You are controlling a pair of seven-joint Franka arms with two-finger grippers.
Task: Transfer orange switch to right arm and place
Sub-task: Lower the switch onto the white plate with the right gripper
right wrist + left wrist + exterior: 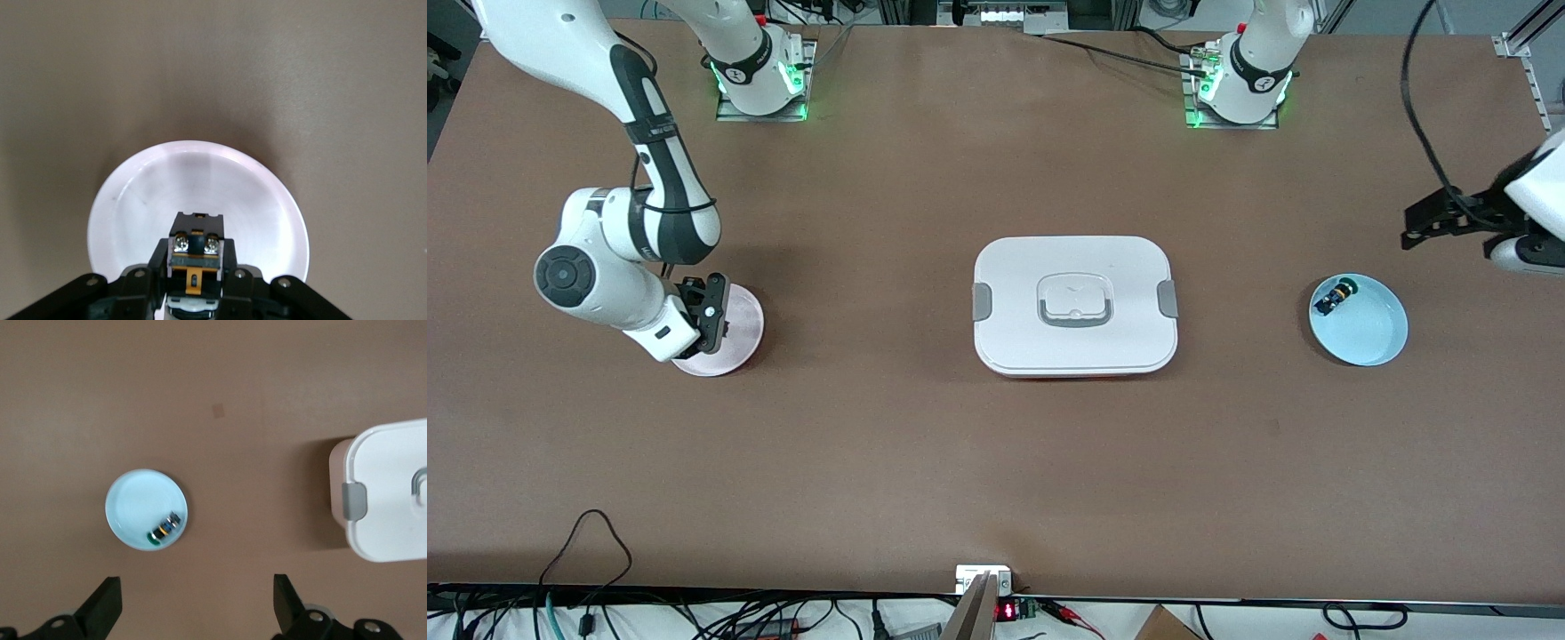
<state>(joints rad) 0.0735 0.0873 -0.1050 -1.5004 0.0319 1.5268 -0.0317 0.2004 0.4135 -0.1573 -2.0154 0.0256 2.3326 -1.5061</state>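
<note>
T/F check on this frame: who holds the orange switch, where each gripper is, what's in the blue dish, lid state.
1. The right gripper grips the orange switch. True.
2. The right gripper is over the blue dish. False: it is over the pink plate.
3. The left gripper is shut on a part. False: it is open and holds nothing.
4. The green-capped part lies in the blue dish. True.
5. The white container has its lid off. False: the lid is on.
</note>
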